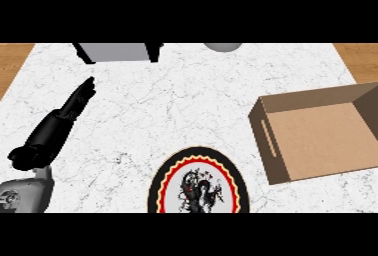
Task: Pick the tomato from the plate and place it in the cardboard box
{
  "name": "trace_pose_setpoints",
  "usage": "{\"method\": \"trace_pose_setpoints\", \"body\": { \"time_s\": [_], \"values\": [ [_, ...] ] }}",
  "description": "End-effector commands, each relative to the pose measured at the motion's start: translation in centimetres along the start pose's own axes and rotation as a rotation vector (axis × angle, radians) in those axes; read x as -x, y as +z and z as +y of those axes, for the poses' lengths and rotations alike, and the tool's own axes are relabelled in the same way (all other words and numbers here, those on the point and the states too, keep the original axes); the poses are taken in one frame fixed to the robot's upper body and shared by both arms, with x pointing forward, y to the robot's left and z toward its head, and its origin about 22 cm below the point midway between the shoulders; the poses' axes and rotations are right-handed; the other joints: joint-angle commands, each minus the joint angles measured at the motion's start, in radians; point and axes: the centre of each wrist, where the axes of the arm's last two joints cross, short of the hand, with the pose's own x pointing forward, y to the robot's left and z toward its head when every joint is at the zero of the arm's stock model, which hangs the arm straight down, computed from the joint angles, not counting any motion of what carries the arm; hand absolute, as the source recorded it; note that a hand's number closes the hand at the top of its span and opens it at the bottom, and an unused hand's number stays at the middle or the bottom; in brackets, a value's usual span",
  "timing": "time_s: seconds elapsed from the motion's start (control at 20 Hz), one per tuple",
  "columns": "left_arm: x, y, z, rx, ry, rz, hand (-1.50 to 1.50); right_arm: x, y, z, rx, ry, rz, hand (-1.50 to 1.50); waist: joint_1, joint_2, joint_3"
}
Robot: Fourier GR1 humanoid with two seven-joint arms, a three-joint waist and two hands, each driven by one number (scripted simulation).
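Note:
A round plate with a black rim, red and yellow rings and a dark dragon pattern lies at the bottom centre, its lower part cut off by the view's edge. The open cardboard box stands to its right with a bare brown floor and a slot in its left wall. No tomato shows on the plate, in the box or on the counter. My left hand lies over the counter at the left, well away from the plate, with its fingers straight and pointing up and to the right, holding nothing. My right hand does not show.
A grey box-shaped appliance with black sides stands at the back left. A pale grey rounded object peeks in at the back centre. The white marble counter ends in wooden surfaces at both upper corners.

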Motion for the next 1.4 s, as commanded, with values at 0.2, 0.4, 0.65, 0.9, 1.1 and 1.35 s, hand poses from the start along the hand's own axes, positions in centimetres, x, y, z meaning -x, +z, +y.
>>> {"method": "trace_pose_setpoints", "body": {
  "time_s": [0.2, 0.4, 0.65, 0.9, 1.1, 1.35],
  "values": [
    [-0.7, -0.6, -0.9, -0.013, -0.001, 0.003, 0.0, -3.6, 3.8, -8.8, 0.228, -0.069, 0.077, 1.5, 0.001, 0.006, 0.003],
    [-0.4, -0.1, -1.2, 0.007, 0.009, 0.004, 0.0, -3.9, 4.6, -9.7, 0.369, -0.187, 0.298, 1.5, 0.002, 0.009, 0.002],
    [-0.4, -0.3, -1.5, 0.033, 0.006, -0.023, 0.0, -1.1, 6.5, -11.2, 0.447, -0.198, 0.47, 1.5, 0.044, 0.019, 0.001],
    [-0.8, -1.3, -1.5, 0.049, 0.016, -0.043, 0.0, 2.7, 8.3, -14.5, 0.524, -0.216, 0.593, 1.5, 0.061, 0.019, 0.001],
    [-0.4, -1.8, -2.5, 0.063, 0.009, -0.046, 0.0, 8.2, 10.7, -18.4, 0.51, -0.091, 0.702, 1.5, 0.074, 0.02, 0.002],
    [0.5, -2.2, -2.4, 0.062, 0.021, -0.029, 0.0, 12.3, 12.8, -19.5, 0.237, -0.121, 0.771, 1.5, 0.07, 0.021, 0.002]
  ]
}}
